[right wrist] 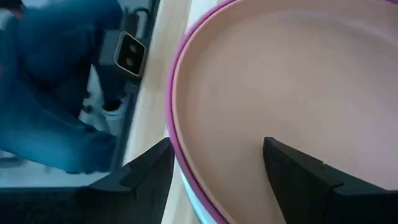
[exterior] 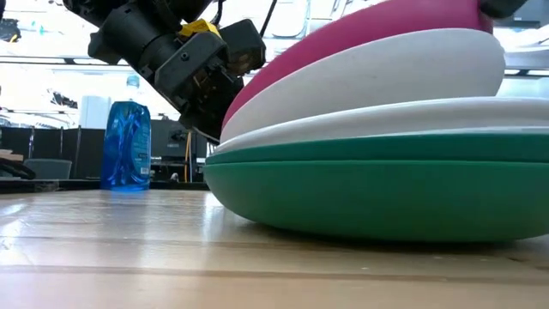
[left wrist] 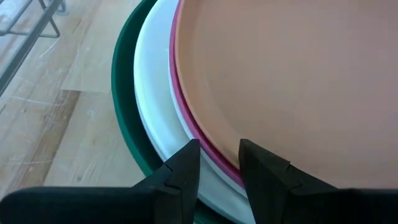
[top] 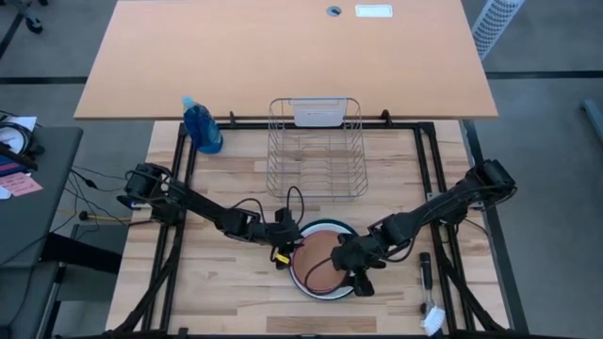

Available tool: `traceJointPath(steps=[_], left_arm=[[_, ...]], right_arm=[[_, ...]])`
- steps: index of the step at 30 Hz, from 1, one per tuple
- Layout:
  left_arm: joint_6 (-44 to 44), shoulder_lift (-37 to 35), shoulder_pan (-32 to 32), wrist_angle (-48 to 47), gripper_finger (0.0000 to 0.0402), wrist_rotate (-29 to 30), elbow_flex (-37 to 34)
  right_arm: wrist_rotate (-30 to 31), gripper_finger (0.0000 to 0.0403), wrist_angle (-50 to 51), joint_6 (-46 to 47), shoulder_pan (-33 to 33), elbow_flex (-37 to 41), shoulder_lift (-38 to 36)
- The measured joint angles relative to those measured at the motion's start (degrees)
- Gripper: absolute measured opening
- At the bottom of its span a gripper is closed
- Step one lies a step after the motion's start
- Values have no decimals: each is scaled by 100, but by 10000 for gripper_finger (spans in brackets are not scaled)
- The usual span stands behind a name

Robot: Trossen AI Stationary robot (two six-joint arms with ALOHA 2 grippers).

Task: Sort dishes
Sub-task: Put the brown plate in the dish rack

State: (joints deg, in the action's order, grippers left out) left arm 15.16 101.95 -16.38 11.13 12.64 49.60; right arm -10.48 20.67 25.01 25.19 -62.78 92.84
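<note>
a light plank table (top: 236, 292) on a black frame (top: 179, 188) stands on a grey floor (top: 546, 141). behind it, an orange-brown desk (top: 283, 56) has a round grommet (top: 334, 11) and a white label (top: 374, 11). a white slatted thing (top: 495, 24) stands at the far right. left, a dark side table (top: 38, 188) holds papers (top: 21, 184). the low view shows dark cabinets (exterior: 51, 150) and bright ceiling lights (exterior: 51, 64).

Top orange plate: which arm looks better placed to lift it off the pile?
Probably the right. The right gripper is open astride the salmon plate's rim, with one finger inside the dish. The left gripper faces the pink plate's rim instead.
</note>
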Motion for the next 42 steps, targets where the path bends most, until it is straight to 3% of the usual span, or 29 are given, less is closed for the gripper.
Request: traceJointPath(steps=[5,19,25,31,39,42], left_arm=[[-52,0,0,5,107,1,-4],[-53,0,0,5,107,-28,-7],[-51,0,0,5,107,-31,-7],[-40,0,0,5,107,-33,-7],[-46,-15,0,40,107,-28,-8],[-171,-133,-2,-14,107,-39,17]], right_arm=[[-331,250,21,199,-141,-171,2],[-303,250,310,131,-243,-398,4],[-36,234,375,-301,-282,-402,4],[-45,170,435,-602,-278,-402,4],[-356,21,341,-873,-274,-407,26],[-379,12,344,-917,-275,-409,26]])
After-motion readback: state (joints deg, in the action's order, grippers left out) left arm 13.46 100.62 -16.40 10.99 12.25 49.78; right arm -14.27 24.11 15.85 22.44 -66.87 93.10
